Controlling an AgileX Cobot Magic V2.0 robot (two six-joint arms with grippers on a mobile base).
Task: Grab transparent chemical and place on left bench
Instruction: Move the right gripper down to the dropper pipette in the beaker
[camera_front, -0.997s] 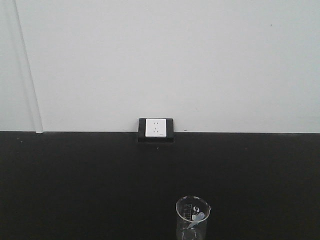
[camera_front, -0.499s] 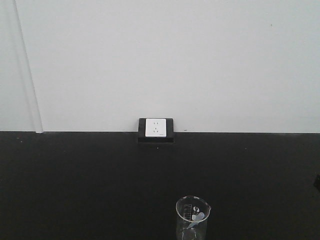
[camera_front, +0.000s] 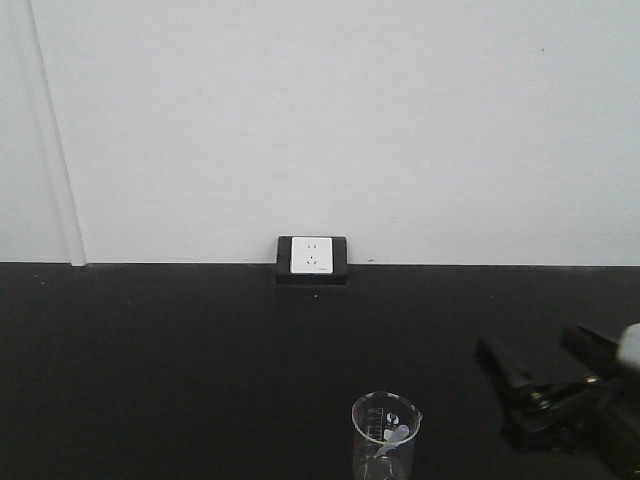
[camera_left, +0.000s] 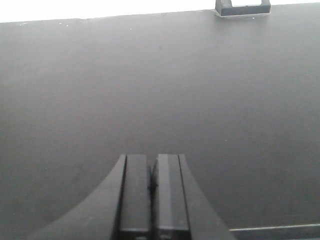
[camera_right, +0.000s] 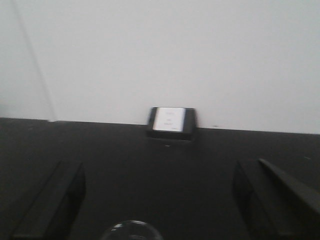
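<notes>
Front view first: the small clear glass beaker (camera_front: 385, 452) stands upright on the black worktop (camera_front: 160, 370), right at the bottom edge of the picture and a little right of centre, its base cut off by the frame; a pale plastic dropper (camera_front: 399, 433) leans inside it, bulb up near the rim; there are dark printed marks on the glass, but they are too small to read; behind it, well apart, a white socket (camera_front: 312, 257) in a black frame sits where the worktop meets the plain white wall (camera_front: 330, 120), with a tiny mark in its lower right corner that cannot be made out; over on the right the right gripper (camera_front: 528, 350) hangs low above the worktop, near the beaker but clear of it, its two black fingers (camera_front: 508, 372) spread wide and nothing between them; from the right wrist view the right gripper (camera_right: 160, 200) shows a finger at each side of the picture, far apart, with the curved rim of the beaker (camera_right: 131, 229) at the bottom edge between them and not touching either, and the socket (camera_right: 171, 121) straight ahead, too blurred to read; now the left wrist view: the left gripper (camera_left: 151, 180) has its two pads pressed together with only a thin dark seam between them, gripping nothing, over bare worktop (camera_left: 150, 90), and the socket (camera_left: 242, 7) is just clipped by the top edge
</notes>
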